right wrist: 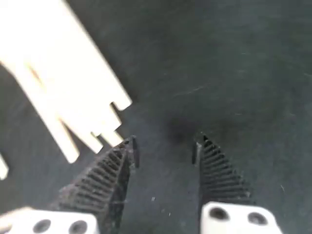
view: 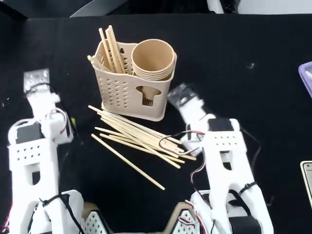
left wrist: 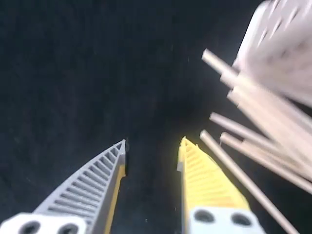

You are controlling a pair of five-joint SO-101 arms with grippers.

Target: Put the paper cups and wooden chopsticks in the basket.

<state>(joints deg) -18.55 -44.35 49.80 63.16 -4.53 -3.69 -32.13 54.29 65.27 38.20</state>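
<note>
Chopsticks (view: 139,140) lie loose at the basket's (view: 122,95) 6 o'clock; paper cups (view: 152,59) already sit inside. Left gripper (left wrist: 152,144) and right gripper (right wrist: 166,141) both gape empty. Pinch the sticks mid-length so they lift level.

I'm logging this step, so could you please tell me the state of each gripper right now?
Left gripper: open, holding nothing.
Right gripper: open, holding nothing.

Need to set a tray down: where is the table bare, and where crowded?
Bare table lies right of the basket, up to the purple object at the edge, and left of the basket. Crowded: loose chopsticks spread in front of it.
</note>
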